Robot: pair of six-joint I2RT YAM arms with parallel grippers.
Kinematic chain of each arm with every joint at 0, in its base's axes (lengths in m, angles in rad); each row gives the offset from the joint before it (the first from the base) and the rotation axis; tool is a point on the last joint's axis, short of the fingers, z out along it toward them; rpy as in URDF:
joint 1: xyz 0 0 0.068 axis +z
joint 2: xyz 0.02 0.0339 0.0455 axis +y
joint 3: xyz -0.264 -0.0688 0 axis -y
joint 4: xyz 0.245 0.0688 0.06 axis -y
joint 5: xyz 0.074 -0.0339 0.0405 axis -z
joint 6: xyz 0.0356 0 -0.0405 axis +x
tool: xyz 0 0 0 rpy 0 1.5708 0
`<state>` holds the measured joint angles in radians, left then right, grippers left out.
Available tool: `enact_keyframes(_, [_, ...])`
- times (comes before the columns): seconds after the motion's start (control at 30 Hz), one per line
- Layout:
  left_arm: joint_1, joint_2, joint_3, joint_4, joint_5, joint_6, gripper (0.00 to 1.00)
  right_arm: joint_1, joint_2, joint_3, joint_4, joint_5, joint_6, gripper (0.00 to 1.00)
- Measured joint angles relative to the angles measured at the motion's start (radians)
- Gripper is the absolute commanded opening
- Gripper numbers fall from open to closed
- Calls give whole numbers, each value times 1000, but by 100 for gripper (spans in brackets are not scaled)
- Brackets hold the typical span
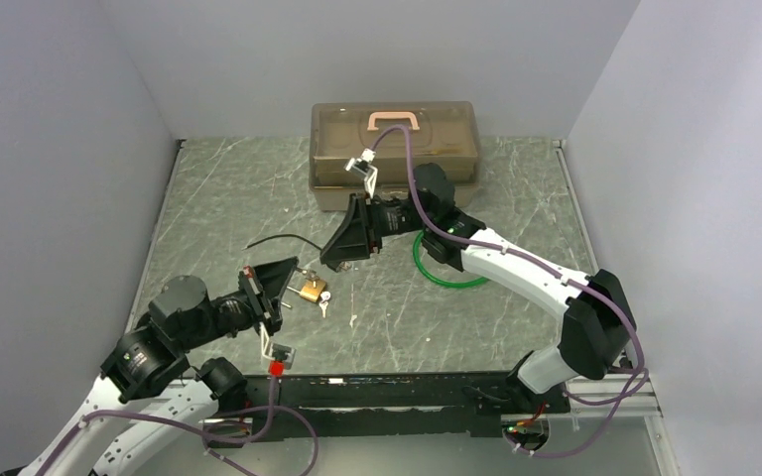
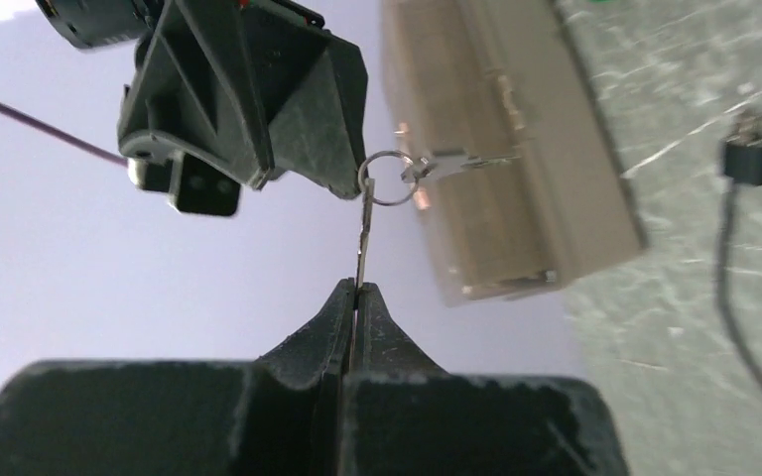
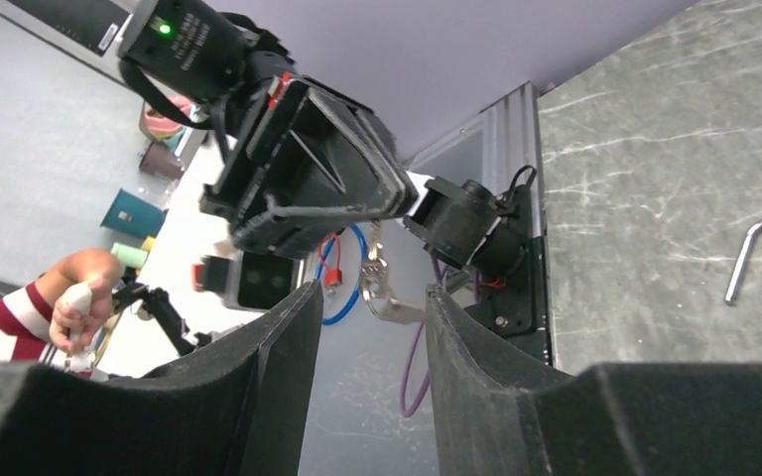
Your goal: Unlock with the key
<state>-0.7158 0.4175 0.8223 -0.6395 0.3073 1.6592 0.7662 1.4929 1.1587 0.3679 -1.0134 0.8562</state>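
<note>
Two end effectors [image 1: 280, 286] [image 1: 349, 241], one padlock [image 1: 309, 290] (brass)

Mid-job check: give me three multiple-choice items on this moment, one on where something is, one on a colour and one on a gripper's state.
1. Where is the brass padlock?
A. On the table, beside the left gripper
B. Hanging from a wall hook
C. Stacked on a plate

2. What colour is the ring lying on the table?
A. Red
B. Green
C. Yellow

3. The left gripper is:
A. Open and empty
B. Shut on the padlock
C. Shut on a key

Answers:
1 A: the top view shows it lying on the table next to that gripper.
2 B: it is plainly green in the top view.
3 C: the left wrist view shows the jaws closed on the key.
</note>
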Motion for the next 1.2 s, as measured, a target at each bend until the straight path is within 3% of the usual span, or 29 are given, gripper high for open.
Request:
enact_keyframes(0.3, [-8,-83,-130,193,29,286,0,64,5,52,-110,18,-97,45])
enact_keyframes(0.57, [-16,-92,-146,254,44,378,0,80,6,52,-113,35,-111,30])
enact_keyframes(0.67, [-20,-92,-150,261,45,397,0,82,6,46,-64,34,-82,26])
enact_keyframes(0.93, [-26,-92,-155,288,38,410,0,83,27,-14,179,-13,92,0])
enact_keyframes(1.07, [-29,-92,-156,294,35,411,0,82,43,-40,284,-29,178,0])
enact_keyframes(1.1, [-31,-92,-158,297,35,411,11,82,46,-48,311,-31,200,0])
enact_keyframes(1.2, [-35,-88,-165,317,30,409,81,79,52,-64,367,-42,257,0])
